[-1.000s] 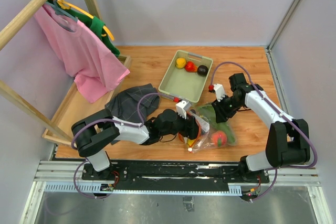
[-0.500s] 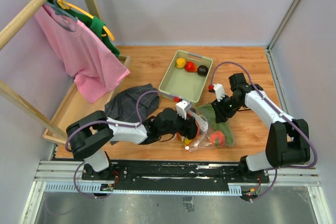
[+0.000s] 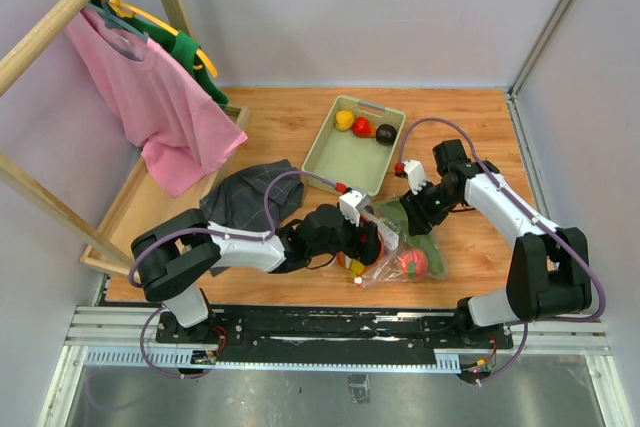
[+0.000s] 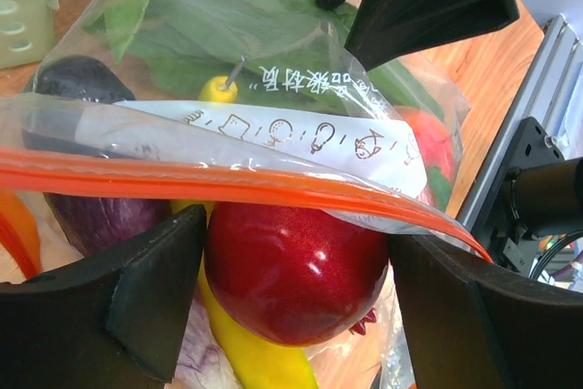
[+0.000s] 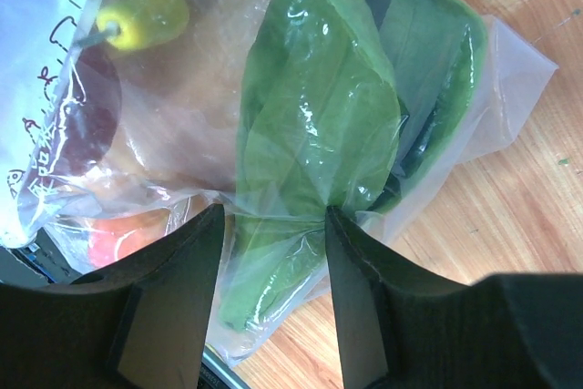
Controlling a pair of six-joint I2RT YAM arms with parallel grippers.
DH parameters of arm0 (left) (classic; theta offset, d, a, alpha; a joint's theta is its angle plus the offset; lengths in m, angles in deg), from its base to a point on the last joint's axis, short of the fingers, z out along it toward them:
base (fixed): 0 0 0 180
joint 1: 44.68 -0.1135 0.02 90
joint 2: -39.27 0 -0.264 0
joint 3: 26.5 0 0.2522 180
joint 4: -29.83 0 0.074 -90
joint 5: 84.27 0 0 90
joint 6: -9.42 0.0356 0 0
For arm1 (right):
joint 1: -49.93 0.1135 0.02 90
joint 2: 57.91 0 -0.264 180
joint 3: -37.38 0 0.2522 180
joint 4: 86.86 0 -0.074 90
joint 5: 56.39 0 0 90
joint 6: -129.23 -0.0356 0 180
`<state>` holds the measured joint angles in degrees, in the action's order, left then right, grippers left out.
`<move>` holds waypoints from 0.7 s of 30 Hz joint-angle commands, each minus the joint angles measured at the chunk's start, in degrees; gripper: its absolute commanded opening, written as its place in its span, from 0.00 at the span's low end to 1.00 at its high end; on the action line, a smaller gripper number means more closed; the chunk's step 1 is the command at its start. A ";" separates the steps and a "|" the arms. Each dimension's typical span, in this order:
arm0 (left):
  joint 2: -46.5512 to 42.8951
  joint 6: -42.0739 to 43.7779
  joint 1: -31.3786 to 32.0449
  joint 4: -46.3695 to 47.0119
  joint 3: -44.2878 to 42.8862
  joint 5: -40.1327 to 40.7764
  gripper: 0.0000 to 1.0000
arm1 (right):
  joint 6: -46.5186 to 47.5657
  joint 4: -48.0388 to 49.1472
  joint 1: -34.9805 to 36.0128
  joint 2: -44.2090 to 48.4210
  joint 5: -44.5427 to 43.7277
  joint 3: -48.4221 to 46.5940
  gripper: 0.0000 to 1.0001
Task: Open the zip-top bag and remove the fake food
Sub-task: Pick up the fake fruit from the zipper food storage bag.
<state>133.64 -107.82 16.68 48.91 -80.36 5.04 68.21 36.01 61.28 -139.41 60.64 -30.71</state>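
Note:
The zip-top bag [image 3: 396,247] lies on the table between my arms, with its orange-red zip strip [image 4: 182,179] and white label [image 4: 273,134] right in front of the left wrist camera. My left gripper [image 3: 366,243] is at the bag's mouth. A glossy red round fruit [image 4: 291,271] fills its jaws [image 4: 296,252] and touches both fingers. A yellow banana [image 4: 246,353] lies under that fruit and a dark purple piece [image 4: 82,84] sits behind. My right gripper [image 3: 418,209] [image 5: 275,225] is part open at the bag's far end [image 5: 510,79] over the green leafy piece [image 5: 310,116].
The pale green tray [image 3: 325,152] stands behind the bag, holding a yellow pepper [image 3: 344,120], a red piece [image 3: 362,127] and a dark one [image 3: 386,133]. A dark cloth [image 3: 250,192] lies to the left. A pink shirt [image 3: 160,97] hangs on the wooden rack.
My left gripper dipped toward the near edge and came back, nudging the bag's mouth. My right gripper stayed almost still at the bag's far end.

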 commanded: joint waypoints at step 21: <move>-1.88 0.47 -0.81 -1.80 4.07 -2.29 0.92 | 3.63 -1.54 0.90 5.66 7.68 0.85 0.57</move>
<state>132.40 -107.65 16.18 48.03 -77.21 3.12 69.21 36.03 61.28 -136.19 63.06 -30.16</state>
